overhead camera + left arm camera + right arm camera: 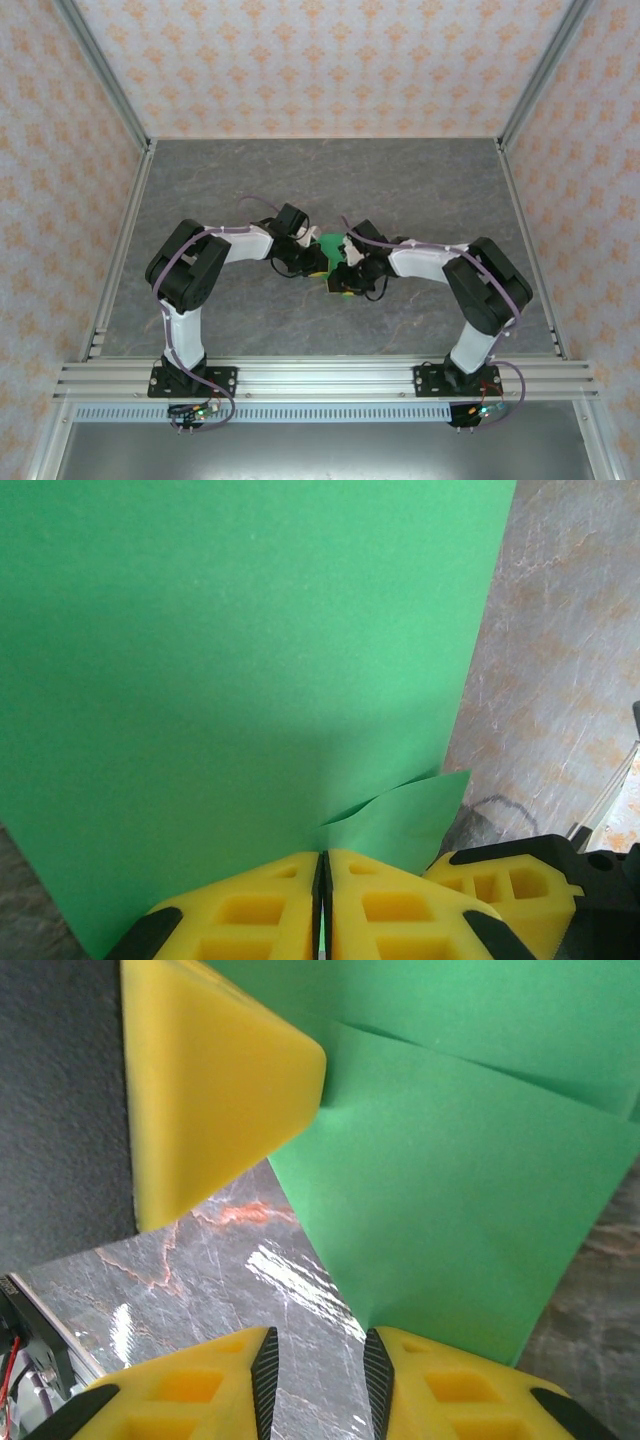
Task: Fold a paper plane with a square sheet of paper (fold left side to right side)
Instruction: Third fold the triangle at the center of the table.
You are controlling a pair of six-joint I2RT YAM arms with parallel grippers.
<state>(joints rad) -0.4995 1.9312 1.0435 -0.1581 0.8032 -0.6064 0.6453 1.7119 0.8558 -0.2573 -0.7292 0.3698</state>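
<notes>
The left gripper (321,905) has its yellow fingers pressed together on the near edge of the thin, bright green square sheet of paper (240,660). The sheet spreads away from that pinch as a broad, plain surface, and a small folded flap (405,825) curls out just to the right. In the top view the paper (331,244) sits at the middle of the grey marbled table (420,190), between the two wrists that meet over it. The right gripper (318,1380) stands with its jaws a little apart, bare table showing in the gap. In its wrist view a corner of the green sheet (450,1190) comes down just at the finger on the right, though contact there is hard to judge. The tip of one left finger (215,1080) touches the sheet's edge.
</notes>
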